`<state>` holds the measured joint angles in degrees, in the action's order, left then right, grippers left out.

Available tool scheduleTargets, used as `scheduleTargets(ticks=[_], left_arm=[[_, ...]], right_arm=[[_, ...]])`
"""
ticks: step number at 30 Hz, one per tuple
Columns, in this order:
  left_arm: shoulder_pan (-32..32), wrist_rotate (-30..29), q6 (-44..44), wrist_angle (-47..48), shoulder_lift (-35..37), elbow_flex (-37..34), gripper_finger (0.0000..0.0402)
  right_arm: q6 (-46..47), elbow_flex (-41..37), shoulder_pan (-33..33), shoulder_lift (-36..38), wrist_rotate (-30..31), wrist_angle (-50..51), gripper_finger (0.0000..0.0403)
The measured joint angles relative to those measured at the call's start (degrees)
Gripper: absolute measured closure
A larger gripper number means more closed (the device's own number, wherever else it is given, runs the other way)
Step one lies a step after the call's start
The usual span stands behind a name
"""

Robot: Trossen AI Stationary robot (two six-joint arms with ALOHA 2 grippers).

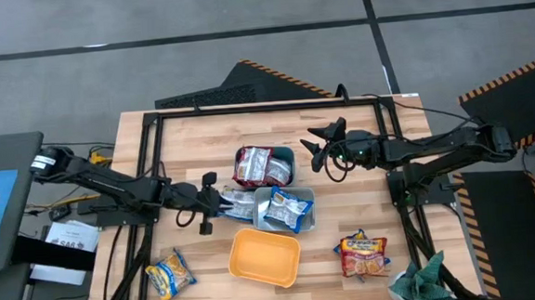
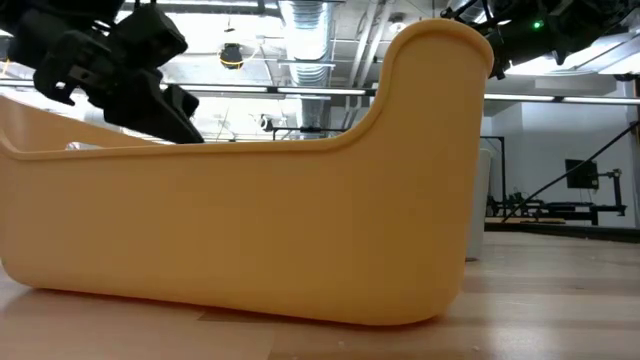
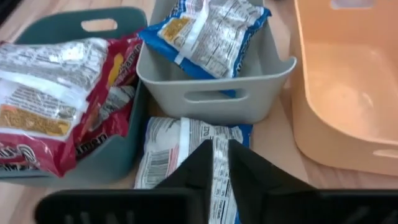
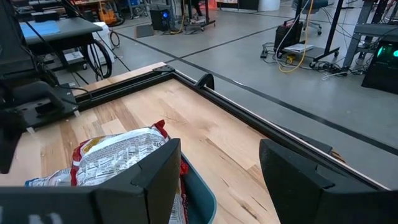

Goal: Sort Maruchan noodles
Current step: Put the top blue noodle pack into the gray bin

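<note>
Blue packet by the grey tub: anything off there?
Yes. One blue-white packet lies on the table against the outside of the grey tub, not in it, with the left gripper above it. Another blue packet already sits inside that tub.

- Three tubs: teal tub at twelve o'clock of the cluster, pale-blue tub in the middle, orange tub at six, and it's empty.
- Red-silver packets heaped in the teal tub; exact count can't be told.
- Two blue-white: blue-white packet in the pale-blue tub, second blue-white packet at its nine o'clock.
- Two yellow-orange: yellow-orange packet at eight o'clock, second yellow-orange packet at four.
</note>
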<state>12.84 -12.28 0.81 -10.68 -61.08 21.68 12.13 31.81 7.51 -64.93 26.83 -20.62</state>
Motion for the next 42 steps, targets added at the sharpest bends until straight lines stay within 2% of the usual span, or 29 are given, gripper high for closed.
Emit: scheduleTargets(ticks=[6, 12, 17, 21, 28, 34, 38, 42], left_arm=[[0.0, -3.7, -0.8, -0.5, -2.2, -0.4, 0.0277], [-1.1, -4.5, -1.7, -3.8, -7.5, -0.4, 0.0203], [-3.4, -3.9, -2.5, -6.1, -11.5, -0.4, 0.0167], [-5.8, -1.1, -2.0, -6.7, -13.6, -0.4, 0.0157], [-8.1, 2.9, 0.3, -8.4, -20.9, -0.2, 0.0157], [-8.1, 2.7, 3.6, -12.1, -26.8, 0.3, 0.017], [-8.1, 2.3, 5.8, -13.3, -27.6, 0.2, 0.0234], [-8.0, 2.2, 5.9, -12.8, -27.1, 0.0, 0.0346]], right_arm=[[0.0, 0.0, 0.0, 0.0, 0.0, 0.0, 0.0163], [0.0, 0.0, 0.0, 0.0, 0.0, 0.2, 0.0163], [0.0, 0.0, 0.0, 0.0, 0.0, 0.4, 0.0163], [0.0, 0.0, 0.0, 0.0, 0.0, 0.5, 0.0163], [0.0, 0.0, 0.0, 0.0, 0.0, 0.5, 0.0163], [0.0, 0.0, 0.0, 0.0, 0.0, 0.5, 0.0163], [0.0, 0.0, 0.0, 0.0, 0.0, 0.9, 0.0163], [0.0, 0.0, 0.0, 0.0, 0.0, 1.2, 0.0163]])
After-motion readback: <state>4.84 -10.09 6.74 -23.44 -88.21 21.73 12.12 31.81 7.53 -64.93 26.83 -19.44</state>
